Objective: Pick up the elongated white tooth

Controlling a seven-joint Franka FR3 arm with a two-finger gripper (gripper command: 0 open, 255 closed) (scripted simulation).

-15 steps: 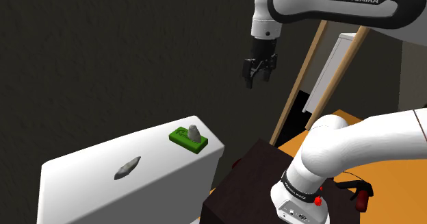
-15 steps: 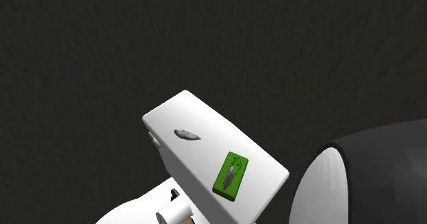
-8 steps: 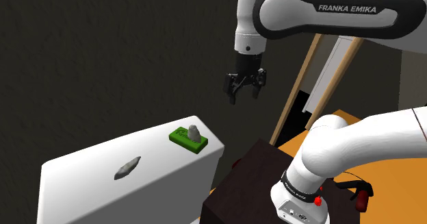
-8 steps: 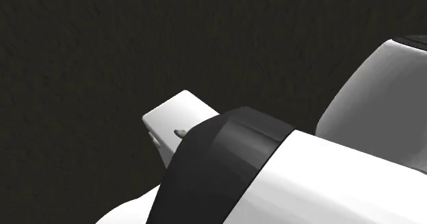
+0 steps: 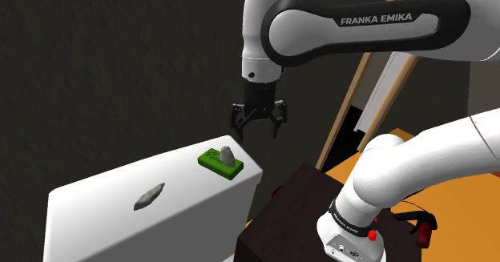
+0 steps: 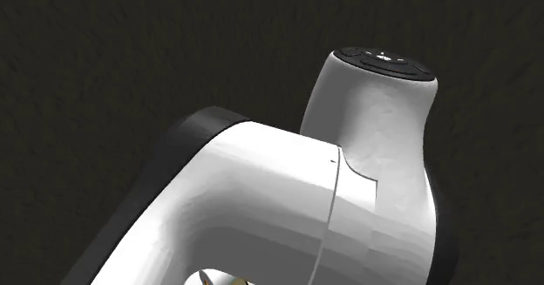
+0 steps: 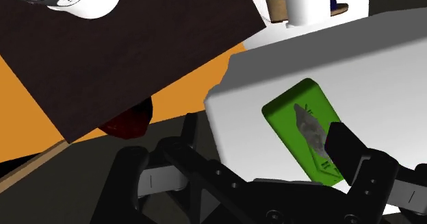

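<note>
Gripper (image 5: 256, 129): risks closing on the wrong piece; hangs in the air above the corner of the white top (image 5: 96, 212), near the green block (image 5: 219, 163) and the stubby grey piece (image 5: 227, 155) standing on it; frames that pair between the fingers in the wrist view; would need only a straight descent to grab the decoy; could also clip the block's edge on a low sweep across and shove it toward the corner; might later skid the thin target sideways instead of pinching it, given so flat a shape on so smooth a surface.

Stands wide open, fingers well apart; holds nothing; touches nothing; points downward, clear of the top.

Elongated tooth (image 5: 150, 195): judged to be the grey sliver, not white as rendered, lying flat on the bare top; well apart from the gripper, beyond the block toward the shoulder view's left; calls for more travel that way before any descent.

Further out: the dark stand (image 5: 280, 220) beside the top, on an orange floor (image 5: 449, 212).
</note>
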